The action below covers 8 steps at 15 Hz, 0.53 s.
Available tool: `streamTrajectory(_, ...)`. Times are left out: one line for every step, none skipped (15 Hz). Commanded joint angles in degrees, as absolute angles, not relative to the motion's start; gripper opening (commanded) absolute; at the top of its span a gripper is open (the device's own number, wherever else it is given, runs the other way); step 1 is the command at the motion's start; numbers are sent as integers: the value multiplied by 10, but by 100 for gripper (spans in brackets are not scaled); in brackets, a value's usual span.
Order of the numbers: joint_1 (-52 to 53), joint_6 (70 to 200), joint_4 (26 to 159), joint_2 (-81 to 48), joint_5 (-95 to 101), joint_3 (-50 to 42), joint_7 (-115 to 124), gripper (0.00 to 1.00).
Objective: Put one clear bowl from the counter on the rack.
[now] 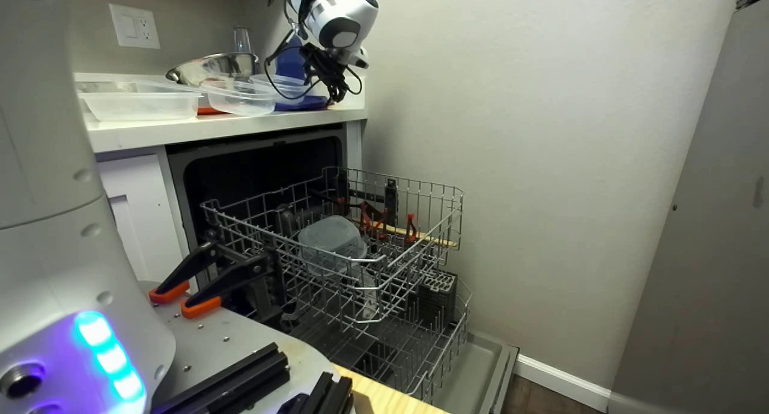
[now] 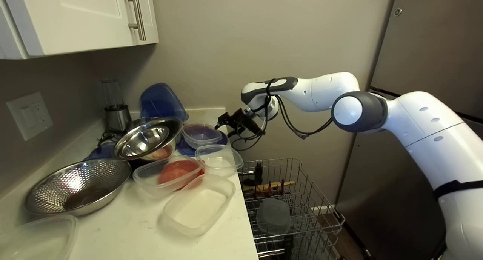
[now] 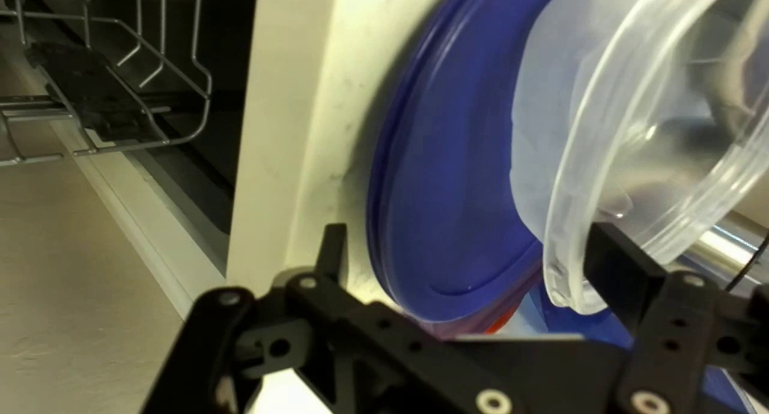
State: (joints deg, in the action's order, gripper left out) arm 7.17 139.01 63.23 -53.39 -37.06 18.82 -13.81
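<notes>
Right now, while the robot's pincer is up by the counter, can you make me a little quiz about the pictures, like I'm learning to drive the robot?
1. True or false: the pincer is open.

2. Pick one. In the wrist view, what colour is the big flat disc by the clear bowl nearest the pincer?
A) yellow
B) blue
C) green

3. Fill the gap: in both exterior views, a pale dish sits in the upper wire ____.

Key: 1. True. 2. B. 3. rack.
</notes>
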Motion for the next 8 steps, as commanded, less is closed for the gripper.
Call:
streamTrajectory(80,1368,616,-536,-325,179,-106,100)
streamTrajectory(79,1366,613,-538,-317,182,-104,100)
streamTrajectory(82,1363,613,-538,-324,176,-109,100)
streamTrajectory(80,1357,611,-540,-324,178,-111,100)
streamTrajectory(78,1350,609,-541,-327,180,-114,100)
streamTrajectory(77,1344,607,-542,-328,180,-114,100)
streamTrajectory(77,1335,603,-544,-328,180,-115,100)
streamTrajectory(78,1325,600,-545,-325,178,-114,100)
